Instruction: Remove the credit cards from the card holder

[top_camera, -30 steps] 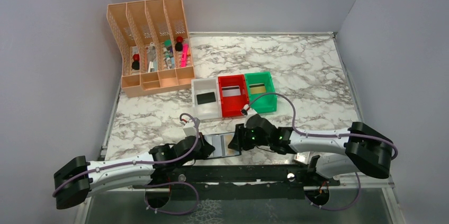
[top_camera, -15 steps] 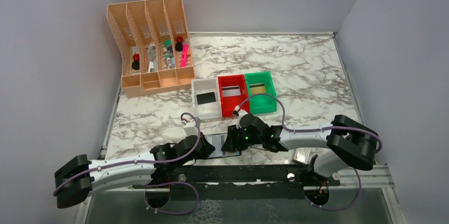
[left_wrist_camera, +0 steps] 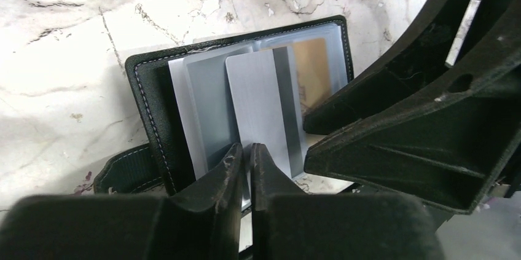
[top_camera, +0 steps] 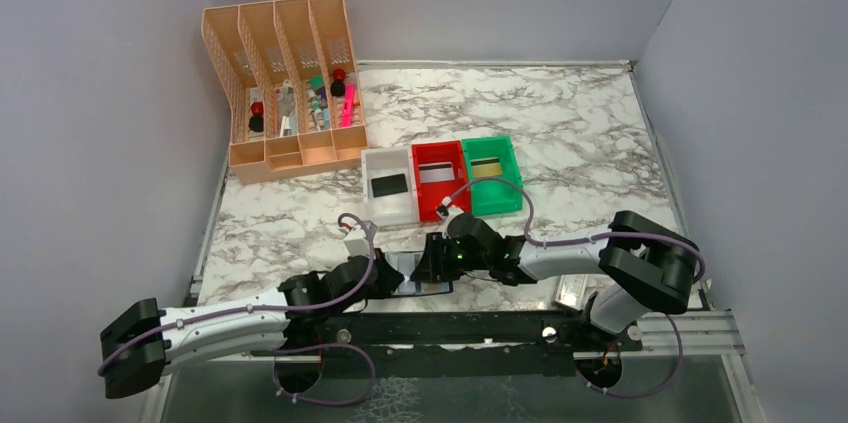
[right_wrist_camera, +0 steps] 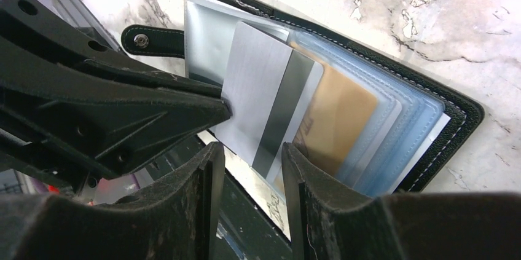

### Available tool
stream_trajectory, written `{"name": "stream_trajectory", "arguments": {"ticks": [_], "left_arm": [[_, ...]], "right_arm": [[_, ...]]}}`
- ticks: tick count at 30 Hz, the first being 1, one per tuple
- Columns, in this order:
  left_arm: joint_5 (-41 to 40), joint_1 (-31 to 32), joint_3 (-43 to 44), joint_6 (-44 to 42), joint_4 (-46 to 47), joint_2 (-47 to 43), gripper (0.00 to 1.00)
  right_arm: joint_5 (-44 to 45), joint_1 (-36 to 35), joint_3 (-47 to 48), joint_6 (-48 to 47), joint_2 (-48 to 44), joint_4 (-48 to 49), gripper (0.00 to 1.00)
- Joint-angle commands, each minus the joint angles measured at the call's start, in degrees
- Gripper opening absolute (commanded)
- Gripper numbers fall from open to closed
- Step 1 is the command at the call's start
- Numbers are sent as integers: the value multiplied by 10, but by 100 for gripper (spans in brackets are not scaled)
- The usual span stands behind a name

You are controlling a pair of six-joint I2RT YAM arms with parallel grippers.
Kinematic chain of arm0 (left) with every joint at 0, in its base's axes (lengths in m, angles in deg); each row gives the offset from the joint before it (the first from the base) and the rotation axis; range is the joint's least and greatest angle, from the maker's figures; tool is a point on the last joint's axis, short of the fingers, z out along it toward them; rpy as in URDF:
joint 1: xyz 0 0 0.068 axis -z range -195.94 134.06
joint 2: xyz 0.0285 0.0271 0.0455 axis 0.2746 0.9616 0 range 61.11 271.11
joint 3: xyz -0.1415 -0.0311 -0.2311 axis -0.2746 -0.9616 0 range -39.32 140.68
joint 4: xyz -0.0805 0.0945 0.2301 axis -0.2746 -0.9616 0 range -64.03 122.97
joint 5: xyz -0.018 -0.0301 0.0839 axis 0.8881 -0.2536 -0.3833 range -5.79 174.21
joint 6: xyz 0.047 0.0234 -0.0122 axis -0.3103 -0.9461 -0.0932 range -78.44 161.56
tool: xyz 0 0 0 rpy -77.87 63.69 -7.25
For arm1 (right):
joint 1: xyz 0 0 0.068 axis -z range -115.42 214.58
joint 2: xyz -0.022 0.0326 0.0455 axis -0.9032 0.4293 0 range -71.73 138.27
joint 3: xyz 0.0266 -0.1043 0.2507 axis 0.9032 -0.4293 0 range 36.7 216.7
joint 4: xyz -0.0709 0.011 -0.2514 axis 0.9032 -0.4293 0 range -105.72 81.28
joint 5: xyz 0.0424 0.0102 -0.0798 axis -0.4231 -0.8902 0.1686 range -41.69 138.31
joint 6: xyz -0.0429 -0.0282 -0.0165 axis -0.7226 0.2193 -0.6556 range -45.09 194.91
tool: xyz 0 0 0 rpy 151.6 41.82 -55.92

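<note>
The card holder [left_wrist_camera: 147, 106] lies open at the table's near edge, black-edged with blue-grey see-through pockets [right_wrist_camera: 405, 125]. A grey credit card [left_wrist_camera: 258, 100] with a dark stripe [right_wrist_camera: 279, 112] sticks partly out of a pocket toward the near edge. My left gripper [left_wrist_camera: 247, 152] is at that card's left edge. A yellowish-gold card [right_wrist_camera: 338, 112] sits in the pocket right of it. My right gripper [right_wrist_camera: 249, 155] is open over the holder's near edge, one finger on the gold card's pocket. From above, both grippers [top_camera: 392, 278] [top_camera: 432, 268] meet over the holder [top_camera: 440, 286].
Behind the holder stand a white bin [top_camera: 388, 205] with a black card, a red bin [top_camera: 440, 201] with a white card and a green bin [top_camera: 494, 201] with a gold card. An orange organiser [top_camera: 290, 83] fills the far left. A small whitish case [top_camera: 572, 293] lies right.
My right gripper has slid left and now covers more of the holder. The left arm has shifted slightly, its jaws still at the grey card.
</note>
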Motion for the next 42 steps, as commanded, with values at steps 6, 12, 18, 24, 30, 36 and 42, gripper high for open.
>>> {"name": "stream_trajectory", "arguments": {"ticks": [6, 12, 18, 24, 30, 36, 42], "left_arm": [[44, 3, -36, 1, 139, -29, 18], [65, 2, -43, 1, 181, -4, 19], [83, 3, -44, -8, 212, 8, 19], [104, 2, -46, -20, 232, 8, 25], [107, 1, -41, -26, 223, 8, 2], [70, 2, -15, -21, 145, 2, 0], [8, 1, 20, -10, 2, -36, 0]], "right_arm": [[8, -3, -32, 28, 41, -15, 45], [-5, -3, -33, 30, 48, 2, 45], [-10, -3, -34, 32, 58, 6, 45], [-9, -3, -37, 35, 59, 7, 45], [-6, -3, -38, 37, 56, 3, 45], [19, -3, -33, 34, 44, -24, 45], [75, -3, -29, 31, 18, -82, 45]]}}
